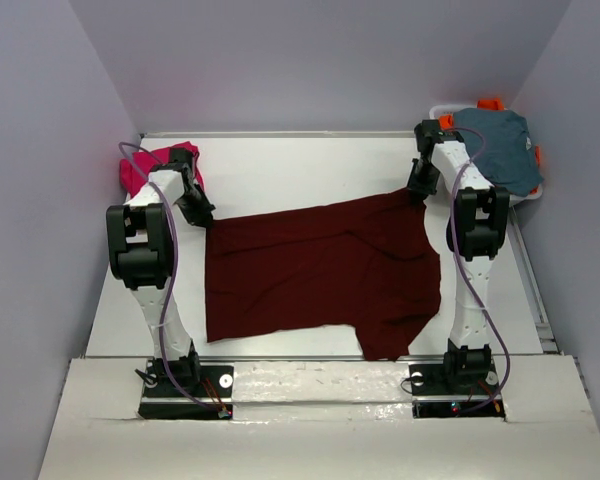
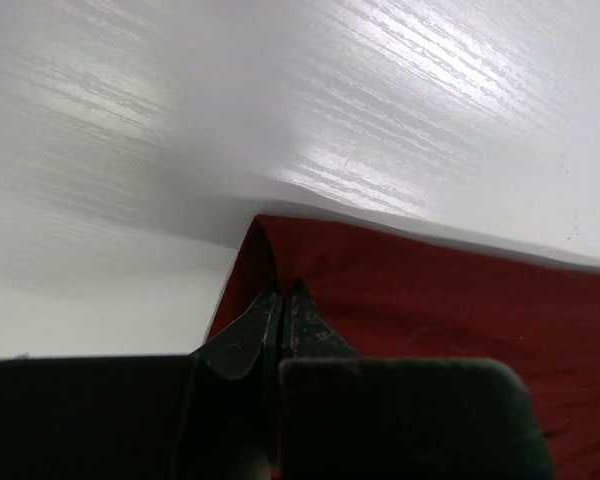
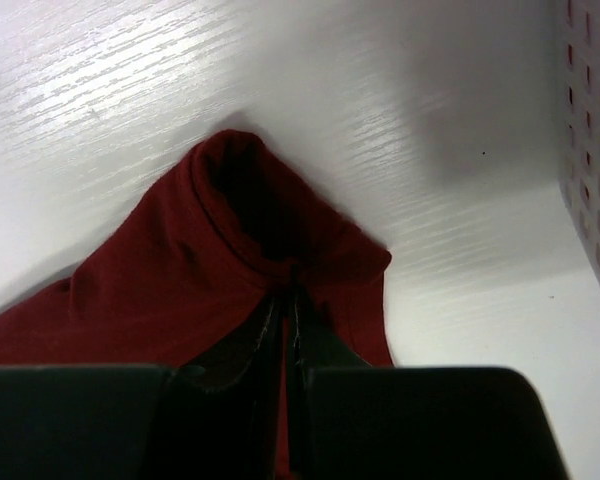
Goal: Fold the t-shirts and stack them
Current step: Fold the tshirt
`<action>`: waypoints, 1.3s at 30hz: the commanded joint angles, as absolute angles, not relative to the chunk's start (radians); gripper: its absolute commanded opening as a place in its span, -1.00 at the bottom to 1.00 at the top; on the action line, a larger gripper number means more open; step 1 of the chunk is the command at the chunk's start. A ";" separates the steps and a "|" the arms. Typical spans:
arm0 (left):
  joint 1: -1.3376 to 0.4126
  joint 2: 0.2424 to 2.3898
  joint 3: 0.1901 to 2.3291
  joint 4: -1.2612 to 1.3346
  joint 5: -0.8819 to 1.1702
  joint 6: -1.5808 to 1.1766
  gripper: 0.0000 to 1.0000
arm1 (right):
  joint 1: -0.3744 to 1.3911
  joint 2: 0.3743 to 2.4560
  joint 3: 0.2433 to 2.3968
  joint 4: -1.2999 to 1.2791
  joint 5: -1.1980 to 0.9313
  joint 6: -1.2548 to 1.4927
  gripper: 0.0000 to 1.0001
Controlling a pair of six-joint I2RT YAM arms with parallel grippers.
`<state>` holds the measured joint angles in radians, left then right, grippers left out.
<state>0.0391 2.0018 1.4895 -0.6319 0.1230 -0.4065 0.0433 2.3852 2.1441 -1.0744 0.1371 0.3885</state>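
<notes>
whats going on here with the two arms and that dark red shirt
The maroon t-shirt lies spread on the table. The left gripper is shut on its far left corner and the right gripper on its far right corner. A pink shirt sits bunched far left; a grey-blue shirt lies on a basket far right.

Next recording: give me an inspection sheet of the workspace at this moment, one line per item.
Surface: white table, glossy wood grain.
Job's things: maroon t-shirt spread mid-table; magenta t-shirt bunched far left; grey-blue t-shirt over orange cloth in the basket, far right.
Clutter: nothing seen.
Grippers: left gripper shut on the maroon shirt's far-left corner; right gripper shut on its far-right corner.
Cables: purple cable looped along each arm.
Surroundings: plain pale walls on three sides.
</notes>
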 commanded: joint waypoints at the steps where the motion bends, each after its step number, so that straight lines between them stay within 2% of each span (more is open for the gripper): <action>1: 0.057 1.977 1.493 -0.638 0.095 -0.407 -0.89 | 0.015 2.335 2.174 -1.094 0.179 0.384 -0.86; 20: 0.066 1.965 1.480 -0.632 0.101 -0.407 -0.89 | 0.006 2.326 2.158 -1.100 0.189 0.388 -0.86; 24: 0.066 1.967 1.479 -0.632 0.110 -0.405 -0.89 | 0.006 2.319 2.154 -1.097 0.184 0.380 -0.80; 26: 0.066 1.968 1.480 -0.634 0.124 -0.402 -0.89 | 0.006 2.315 2.151 -1.092 0.161 0.373 -0.60; 27: 0.066 1.970 1.480 -0.630 0.129 -0.400 -0.89 | 0.006 2.312 2.151 -1.089 0.155 0.371 -0.34; 30: 0.066 1.967 1.482 -0.627 0.143 -0.400 -0.88 | 0.006 2.298 2.148 -1.083 0.141 0.368 0.12; 32: 0.066 1.959 1.483 -0.627 0.147 -0.399 -0.81 | 0.006 2.289 2.146 -1.078 0.140 0.365 0.23; 35: 0.066 1.944 1.488 -0.629 0.144 -0.397 -0.41 | 0.006 2.275 2.151 -1.078 0.137 0.365 0.29; 36: 0.066 1.937 1.491 -0.629 0.140 -0.397 -0.22 | 0.006 2.272 2.154 -1.075 0.133 0.365 0.30; 39: 0.066 1.927 1.496 -0.633 0.121 -0.396 0.03 | 0.006 2.269 2.160 -1.078 0.123 0.367 0.31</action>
